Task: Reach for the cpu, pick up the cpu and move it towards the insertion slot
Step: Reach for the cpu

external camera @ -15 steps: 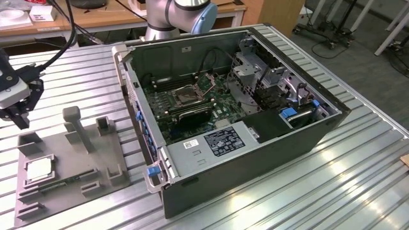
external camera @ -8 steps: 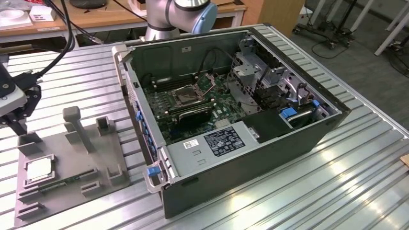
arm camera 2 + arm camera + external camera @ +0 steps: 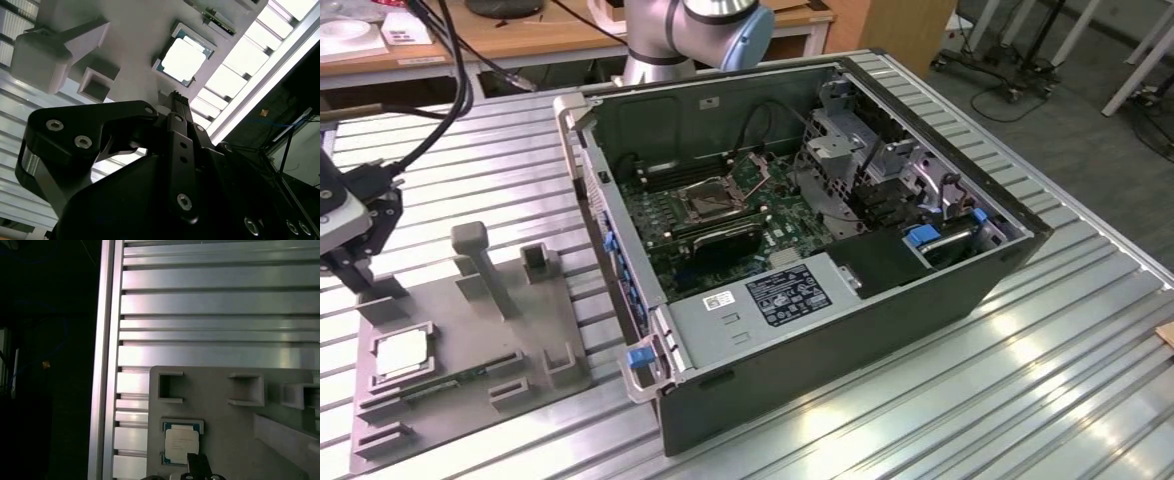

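Cpu (image 3: 400, 352) sits in its pocket on the grey fixture tray (image 3: 447, 335), on the counter (image 3: 961, 400) at the exterior view's left, well apart from the insertion slot (image 3: 707, 195) in the pc case (image 3: 854, 330). Risk: off-centre approach could clip the pocket rim & tilt the chip. The hand (image 3: 354, 265) hangs near the cpu, holding nothing; can't tell if released or clenched.
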`<state>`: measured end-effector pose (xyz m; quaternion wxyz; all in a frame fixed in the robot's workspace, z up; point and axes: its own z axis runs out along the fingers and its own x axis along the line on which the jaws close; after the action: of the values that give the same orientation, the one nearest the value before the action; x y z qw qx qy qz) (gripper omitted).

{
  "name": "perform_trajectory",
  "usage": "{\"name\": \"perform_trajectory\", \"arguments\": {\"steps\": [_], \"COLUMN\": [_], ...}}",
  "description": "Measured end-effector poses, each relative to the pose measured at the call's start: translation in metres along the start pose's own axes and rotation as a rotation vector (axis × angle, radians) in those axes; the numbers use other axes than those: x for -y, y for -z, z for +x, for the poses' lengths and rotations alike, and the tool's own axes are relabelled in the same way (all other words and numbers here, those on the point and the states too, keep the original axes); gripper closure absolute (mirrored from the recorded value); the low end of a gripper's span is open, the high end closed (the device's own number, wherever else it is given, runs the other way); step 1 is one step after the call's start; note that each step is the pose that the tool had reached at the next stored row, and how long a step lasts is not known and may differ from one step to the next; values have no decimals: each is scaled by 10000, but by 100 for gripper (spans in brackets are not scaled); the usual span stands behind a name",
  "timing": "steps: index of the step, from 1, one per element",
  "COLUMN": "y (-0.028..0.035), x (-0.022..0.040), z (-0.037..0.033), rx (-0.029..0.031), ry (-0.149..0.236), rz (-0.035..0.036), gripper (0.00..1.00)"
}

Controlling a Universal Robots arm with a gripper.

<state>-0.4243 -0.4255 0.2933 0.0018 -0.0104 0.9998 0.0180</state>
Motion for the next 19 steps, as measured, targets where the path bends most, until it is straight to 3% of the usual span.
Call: {"name": "perform_trajectory", "arguments": {"steps": [7,10,19], "y": [-24,-63,-126], "x": [82,104,120], "z": [30,44,61], "rx": [0,1,1], "ry": [0,0,0], "rz": [-1,-1,10], "gripper": [90,90,90]}}
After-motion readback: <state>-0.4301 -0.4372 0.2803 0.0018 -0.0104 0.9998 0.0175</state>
